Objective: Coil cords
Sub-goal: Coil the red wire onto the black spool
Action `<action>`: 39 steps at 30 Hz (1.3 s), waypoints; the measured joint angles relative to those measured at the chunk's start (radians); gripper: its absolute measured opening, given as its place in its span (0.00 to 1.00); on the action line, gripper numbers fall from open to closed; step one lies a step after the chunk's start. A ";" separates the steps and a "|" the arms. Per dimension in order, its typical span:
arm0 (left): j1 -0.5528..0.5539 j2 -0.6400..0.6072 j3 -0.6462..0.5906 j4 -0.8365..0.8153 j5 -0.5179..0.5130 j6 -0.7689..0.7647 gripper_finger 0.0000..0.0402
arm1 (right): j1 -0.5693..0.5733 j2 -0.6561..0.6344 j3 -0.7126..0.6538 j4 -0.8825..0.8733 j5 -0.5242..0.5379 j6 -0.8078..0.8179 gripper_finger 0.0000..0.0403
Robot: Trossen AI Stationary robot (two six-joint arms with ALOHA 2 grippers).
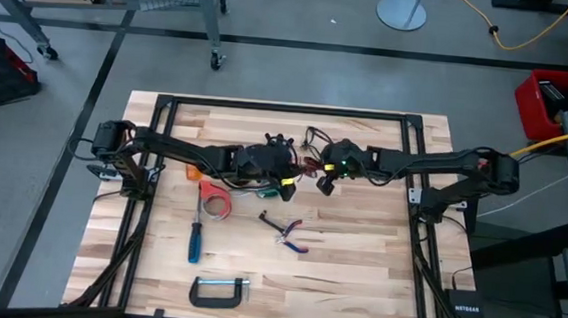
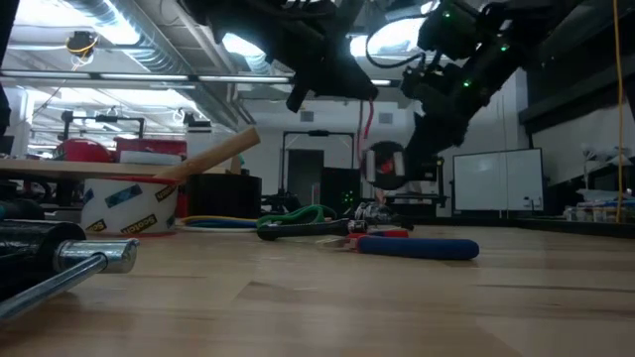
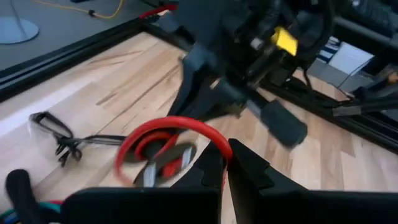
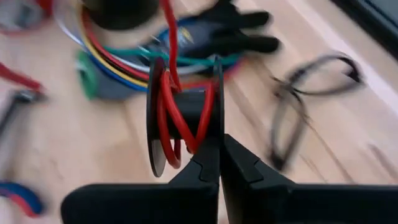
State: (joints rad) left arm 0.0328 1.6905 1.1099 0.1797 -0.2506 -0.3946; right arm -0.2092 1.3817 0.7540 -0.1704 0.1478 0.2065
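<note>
An industrial robotics workshop was shown. A butcher-block table (image 1: 356, 274), ringed by a black metal frame (image 1: 287, 109), was set on a grey concrete floor (image 1: 300, 75). Beyond the table, exposed ceiling ducts (image 2: 109, 25), a whiteboard (image 2: 496, 178) and red tool cases (image 1: 544, 102) were seen. On the table, a C-clamp (image 1: 220, 291), a screwdriver (image 1: 196, 235) and pliers (image 1: 287, 231) were laid out.

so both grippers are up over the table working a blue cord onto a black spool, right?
Not quite: the cord is red, not blue. The right wrist view shows red loops on the black spool held by the shut right gripper, and the left wrist view shows the shut left gripper pinching the same red cord.
</note>
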 joint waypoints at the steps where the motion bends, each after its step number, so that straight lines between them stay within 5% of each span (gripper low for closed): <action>1: 0.000 0.000 0.000 0.001 0.004 0.002 0.00 | 0.000 0.009 0.000 0.028 -0.019 0.004 0.00; 11: 0.001 0.000 0.000 -0.002 0.040 0.027 0.00 | 0.000 0.077 0.000 0.242 -0.277 0.043 0.00; 17: -0.017 0.000 0.000 -0.003 0.057 0.011 0.00 | -0.001 0.078 0.000 0.257 -0.175 0.105 0.00; 39: -0.040 0.000 0.000 -0.008 0.073 0.030 0.00 | 0.040 0.077 0.000 0.489 -0.190 0.235 0.00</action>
State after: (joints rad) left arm -0.0073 1.6905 1.1097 0.1718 -0.1776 -0.3645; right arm -0.1696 1.4590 0.7536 0.3183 -0.0422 0.4412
